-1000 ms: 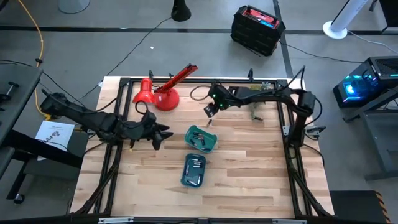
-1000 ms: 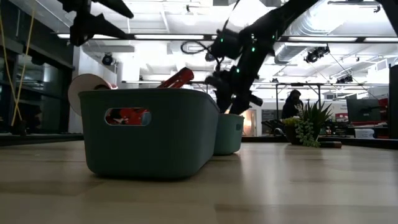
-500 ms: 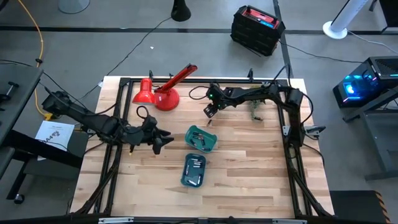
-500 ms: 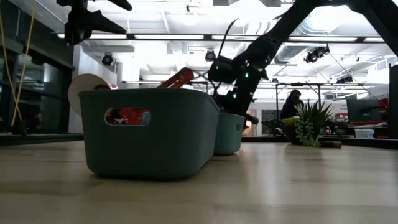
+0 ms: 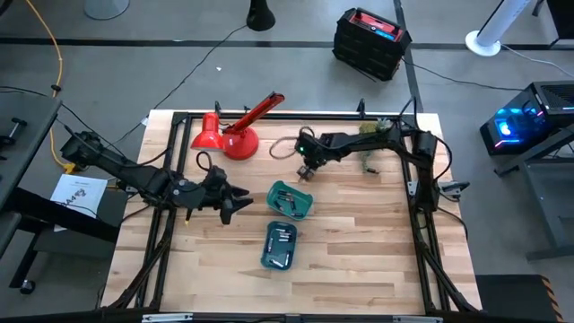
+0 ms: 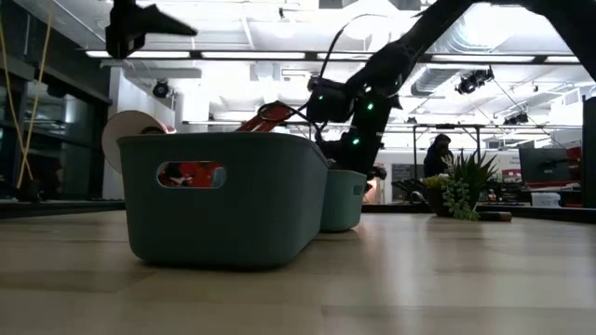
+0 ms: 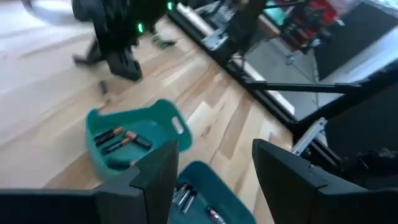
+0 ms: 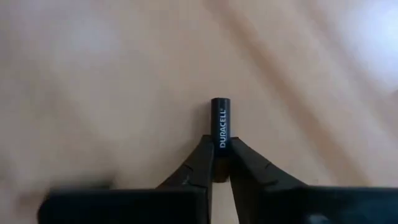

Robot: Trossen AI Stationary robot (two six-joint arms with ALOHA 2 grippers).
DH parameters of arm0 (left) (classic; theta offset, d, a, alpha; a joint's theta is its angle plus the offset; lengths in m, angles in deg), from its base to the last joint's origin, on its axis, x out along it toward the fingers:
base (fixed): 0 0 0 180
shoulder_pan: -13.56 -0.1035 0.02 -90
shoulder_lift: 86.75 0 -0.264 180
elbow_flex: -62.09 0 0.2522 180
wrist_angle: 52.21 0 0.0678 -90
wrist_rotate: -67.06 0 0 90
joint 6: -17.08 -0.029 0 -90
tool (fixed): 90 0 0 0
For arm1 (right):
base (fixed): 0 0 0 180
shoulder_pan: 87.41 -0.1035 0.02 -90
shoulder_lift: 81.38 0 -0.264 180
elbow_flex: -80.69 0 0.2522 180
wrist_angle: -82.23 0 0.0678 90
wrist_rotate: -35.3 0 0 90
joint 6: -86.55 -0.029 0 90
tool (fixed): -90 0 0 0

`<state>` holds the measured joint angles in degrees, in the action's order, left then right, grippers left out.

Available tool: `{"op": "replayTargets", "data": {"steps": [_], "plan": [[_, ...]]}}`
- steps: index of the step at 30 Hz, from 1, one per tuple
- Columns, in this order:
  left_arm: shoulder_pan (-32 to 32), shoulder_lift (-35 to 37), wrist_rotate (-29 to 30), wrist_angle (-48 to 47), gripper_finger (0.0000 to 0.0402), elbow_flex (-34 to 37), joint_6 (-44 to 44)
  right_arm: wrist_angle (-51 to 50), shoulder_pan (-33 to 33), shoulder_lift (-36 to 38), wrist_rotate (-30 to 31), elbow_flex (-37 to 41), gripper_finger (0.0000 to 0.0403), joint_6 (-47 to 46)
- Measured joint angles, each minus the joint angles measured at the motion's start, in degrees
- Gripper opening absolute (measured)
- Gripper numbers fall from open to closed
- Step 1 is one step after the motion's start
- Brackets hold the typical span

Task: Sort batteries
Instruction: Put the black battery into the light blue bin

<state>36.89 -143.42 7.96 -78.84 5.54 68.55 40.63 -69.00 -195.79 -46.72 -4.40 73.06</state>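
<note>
Almost sorted

Right gripper (image 8: 221, 163) pinches a battery (image 8: 221, 127) beside the teal trays (image 5: 289, 200), which hold batteries already.

1. Battery (image 8: 221, 124) in right wrist view: its near end shows between the right gripper (image 8: 221, 163) fingers; whether it touches the table can't be told.
2. Same battery too small to make out in the high view, covered by the gripper head.
3. Near tray (image 6: 222, 195) in the low view blocks most of the far tray (image 6: 342, 198); contents of both are hidden by their walls.
4. Batteries in the far tray (image 7: 118, 138) in the left wrist view are blurred; count unclear.
5. Near tray (image 7: 205, 186) in the left wrist view is cut off by the bottom edge and partly hidden behind the left gripper (image 7: 214, 165) fingers.
6. Red lamp (image 6: 191, 174) in the low view is seen only through the tray handle slot, above its rim and to the left of the tray.
</note>
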Motion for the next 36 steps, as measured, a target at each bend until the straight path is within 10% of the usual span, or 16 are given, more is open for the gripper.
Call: {"op": "replayTargets", "data": {"steps": [9, 14, 19, 29, 36], "plan": [[-1.0, 0.4, 3.3, -1.1, 0.0197, 0.0, -4.7, -3.5, -12.4, 14.5, -1.8, 0.3, 0.0015, -4.1], [-3.1, 0.3, 3.3, -1.8, 0.0197, 0.0, -5.4, 1.4, -21.0, 15.5, -9.3, 0.3, 0.0014, -12.4], [-4.3, 0.3, 2.5, -1.9, 0.0197, 0.0, -6.6, 3.3, -25.6, 11.6, -3.0, 0.3, 0.0044, -18.0], [-4.5, 0.3, -1.4, -2.1, 0.0197, 0.0, -6.7, 1.3, -21.8, 11.0, 1.3, -2.7, 0.0176, -19.3], [-4.5, 0.3, -1.9, -2.4, 0.0197, 0.0, -6.6, -1.5, -14.2, 11.0, -0.1, -5.8, 0.0198, -8.1]]}}
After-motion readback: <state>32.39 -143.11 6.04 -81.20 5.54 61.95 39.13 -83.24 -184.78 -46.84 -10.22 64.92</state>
